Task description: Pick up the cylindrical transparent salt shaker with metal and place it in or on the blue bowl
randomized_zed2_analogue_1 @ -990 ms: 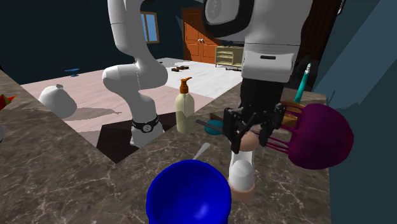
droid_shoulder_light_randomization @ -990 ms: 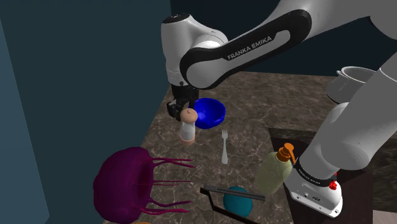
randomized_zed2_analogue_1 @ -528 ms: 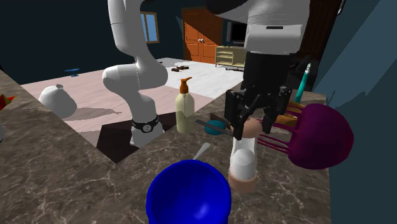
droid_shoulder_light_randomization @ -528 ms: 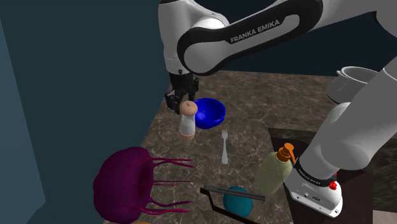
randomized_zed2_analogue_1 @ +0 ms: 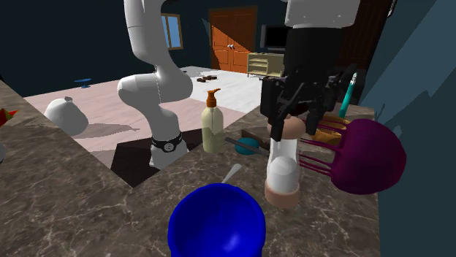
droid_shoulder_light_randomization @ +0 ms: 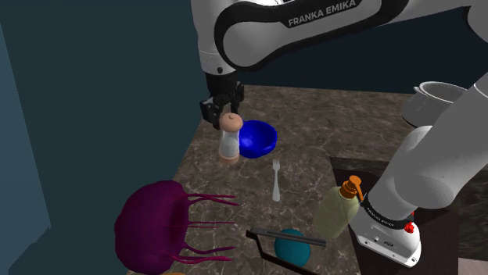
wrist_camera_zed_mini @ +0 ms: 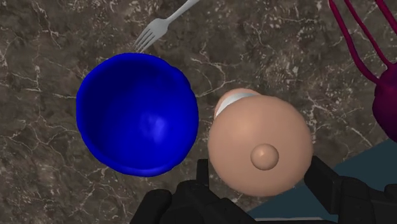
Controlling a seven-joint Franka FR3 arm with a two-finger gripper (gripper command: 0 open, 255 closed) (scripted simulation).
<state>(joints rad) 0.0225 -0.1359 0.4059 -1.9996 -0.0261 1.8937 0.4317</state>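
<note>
Rising with the arm, salt shaker [droid_shoulder_light_randomization: 229, 141] hangs mid-frame, tan cap pinched between fingers of the downward-pointing gripper [droid_shoulder_light_randomization: 225, 116].

Opposed exterior views; wrist view above blue bowl [wrist_camera_zed_mini: 137, 114]

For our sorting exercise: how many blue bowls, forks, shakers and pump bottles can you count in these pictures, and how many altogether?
blue bowl: 1
fork: 1
shaker: 1
pump bottle: 1
Total: 4
</note>
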